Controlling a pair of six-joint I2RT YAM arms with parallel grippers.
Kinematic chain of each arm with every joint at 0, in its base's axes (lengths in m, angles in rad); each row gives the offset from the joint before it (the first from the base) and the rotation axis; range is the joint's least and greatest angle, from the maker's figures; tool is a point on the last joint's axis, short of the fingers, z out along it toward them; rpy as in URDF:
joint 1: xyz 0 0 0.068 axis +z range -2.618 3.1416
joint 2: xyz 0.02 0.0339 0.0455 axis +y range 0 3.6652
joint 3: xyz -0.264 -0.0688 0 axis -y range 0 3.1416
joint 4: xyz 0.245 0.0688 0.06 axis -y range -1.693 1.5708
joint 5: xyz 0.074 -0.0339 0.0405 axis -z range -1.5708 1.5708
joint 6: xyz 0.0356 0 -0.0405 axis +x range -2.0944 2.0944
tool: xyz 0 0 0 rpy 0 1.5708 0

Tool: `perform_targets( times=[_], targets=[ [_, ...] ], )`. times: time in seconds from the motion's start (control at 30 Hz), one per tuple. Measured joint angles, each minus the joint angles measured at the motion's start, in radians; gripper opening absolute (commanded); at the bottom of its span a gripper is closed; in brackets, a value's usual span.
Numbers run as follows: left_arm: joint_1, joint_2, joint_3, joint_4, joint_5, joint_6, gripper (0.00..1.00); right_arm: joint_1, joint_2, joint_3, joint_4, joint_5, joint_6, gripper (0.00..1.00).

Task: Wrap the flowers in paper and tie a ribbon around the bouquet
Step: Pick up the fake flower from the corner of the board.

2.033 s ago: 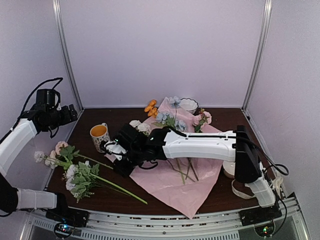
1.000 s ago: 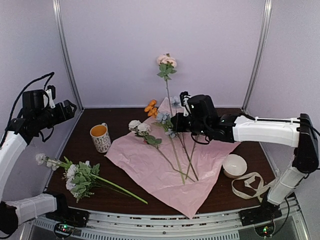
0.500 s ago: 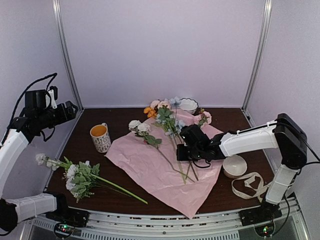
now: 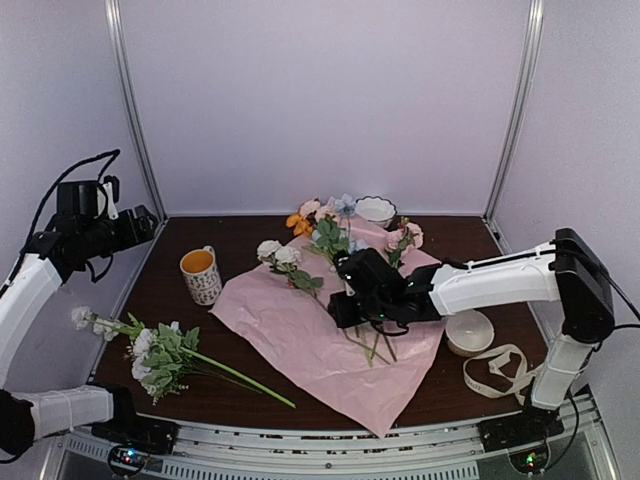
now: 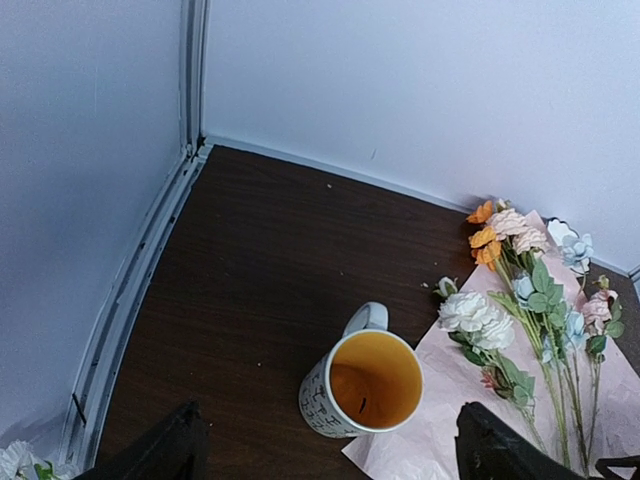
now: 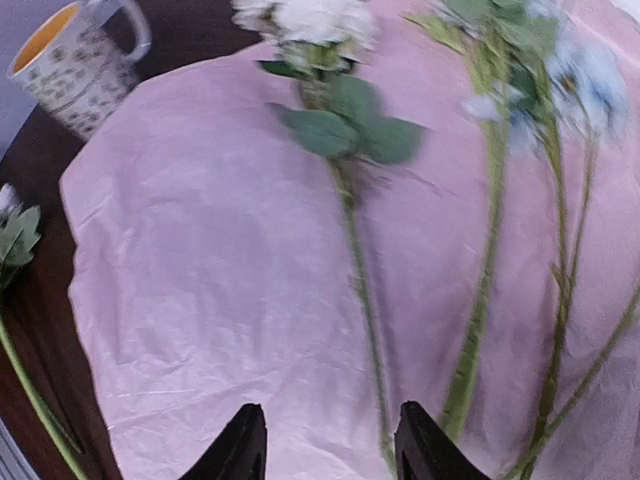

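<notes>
Right wrist view shows the right gripper [image 6: 330, 450] half parted, empty, over flowers [image 6: 325, 130] lying on the paper [image 6: 180, 280], ready for wrapping; left gripper [image 5: 340, 455] wide open, empty, raised off to the left of the mug [image 5: 365, 385]

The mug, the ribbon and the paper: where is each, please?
mug [image 5: 320, 400], left wrist view, on its patterned outer wall
ribbon [image 4: 498, 351], top external view, on its looped strip
paper [image 4: 290, 335], top external view, on its bare pink middle
</notes>
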Motion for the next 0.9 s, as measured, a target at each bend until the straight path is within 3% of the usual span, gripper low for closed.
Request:
perform_targets(
  times=[0.2, 0.37, 0.43, 0.53, 0.77, 0.83, 0.9],
  targets=[
    [0.0, 0.05, -0.002, -0.002, -0.018, 0.012, 0.91, 0.169, 0.224, 0.459, -0.114, -0.198, -0.296, 0.57],
    [0.0, 0.058, -0.003, -0.005, -0.026, 0.027, 0.91, 0.275, 0.472, 0.793, -0.332, -0.319, -0.472, 0.64],
    [0.0, 0.058, -0.004, -0.005, -0.031, 0.031, 0.91, 0.301, 0.548, 0.884, -0.424, -0.326, -0.507, 0.6],
    [0.0, 0.058, -0.004, -0.005, -0.034, 0.034, 0.91, 0.315, 0.646, 1.004, -0.551, -0.323, -0.534, 0.47],
    [0.0, 0.058, -0.006, -0.005, -0.037, 0.037, 0.91, 0.311, 0.731, 1.145, -0.679, -0.292, -0.54, 0.19],
    [0.001, 0.059, -0.006, -0.005, -0.037, 0.037, 0.91, 0.31, 0.731, 1.145, -0.687, -0.286, -0.538, 0.17],
    [0.002, 0.06, -0.006, -0.005, -0.036, 0.037, 0.91, 0.31, 0.731, 1.145, -0.698, -0.282, -0.54, 0.23]
  ],
)
